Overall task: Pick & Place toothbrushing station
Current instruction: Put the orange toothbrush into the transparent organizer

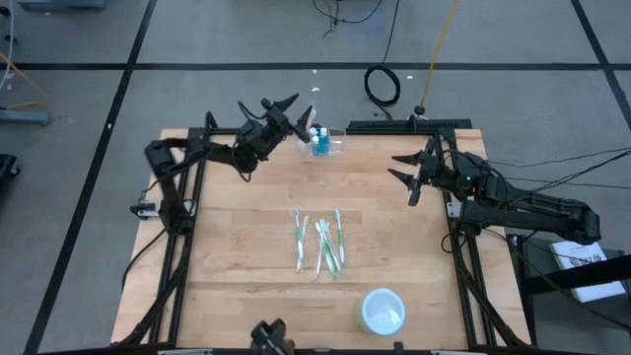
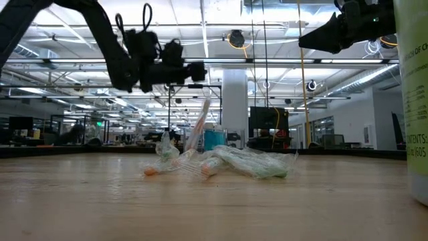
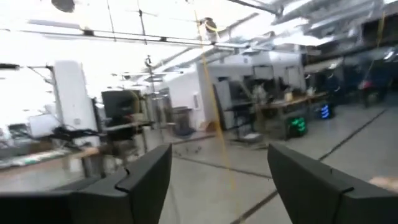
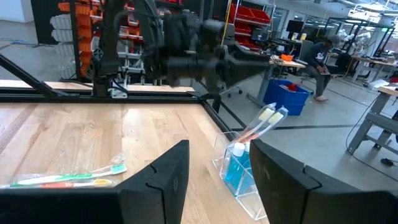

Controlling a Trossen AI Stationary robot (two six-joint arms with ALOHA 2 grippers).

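Note:
The clear plastic holder [image 1: 325, 144] stands on its base near the table's far edge. It holds a blue bottle and upright toothbrushes, and it also shows in the right wrist view [image 4: 239, 174] and the low view [image 2: 208, 138]. My left gripper [image 1: 296, 113] is open and empty, raised just left of and above the holder, and its wrist view [image 3: 217, 180] looks out into the room. My right gripper [image 1: 396, 166] is open and empty, raised at the table's right side and pointing toward the holder [image 4: 217, 180]. Several wrapped toothbrushes [image 1: 318, 245] lie at mid-table.
A pale round tub with a white lid [image 1: 383, 311] stands near the table's front edge, and looms at the right in the low view [image 2: 414, 100]. The loose toothbrushes [image 2: 227, 164] lie between the tub and the holder. Bare wood [image 1: 237, 247] lies to their left.

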